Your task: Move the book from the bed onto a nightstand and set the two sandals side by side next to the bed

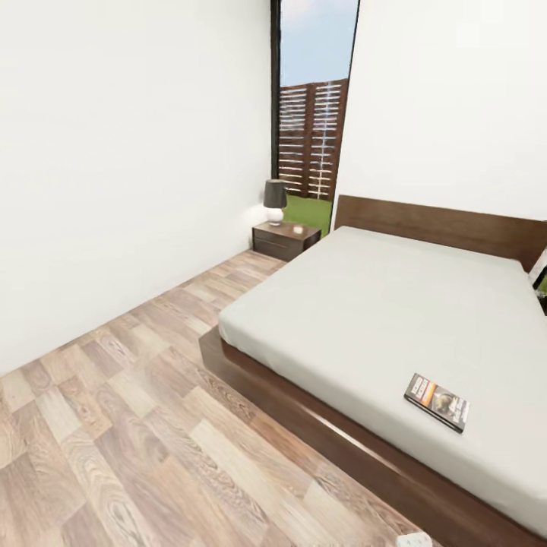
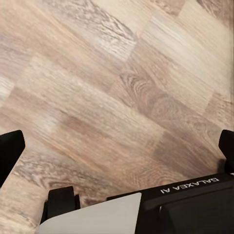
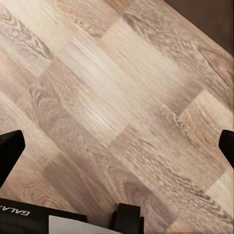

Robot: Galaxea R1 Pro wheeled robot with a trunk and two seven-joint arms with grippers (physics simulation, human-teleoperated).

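Note:
The book (image 1: pixel 437 402), a thin paperback with a dark cover and an orange band, lies flat on the light-grey mattress of the bed (image 1: pixel 395 304), near its near edge at the right of the head view. A dark brown nightstand (image 1: pixel 285 239) stands against the far wall beside the headboard. The two sandals are out of view. My left gripper (image 2: pixel 117 148) hangs open over bare wood floor, its black fingertips (image 2: pixel 9 151) wide apart. My right gripper (image 3: pixel 117 146) is also open above the floor, with nothing between its fingers (image 3: pixel 9 148).
A dark-shaded lamp (image 1: pixel 275 199) and a small object stand on the nightstand. A tall window (image 1: pixel 311 114) sits behind it. A wide strip of plank floor (image 1: pixel 129 410) runs between the white left wall and the bed's dark frame (image 1: pixel 304 403), whose edge also shows in the right wrist view (image 3: pixel 209 19).

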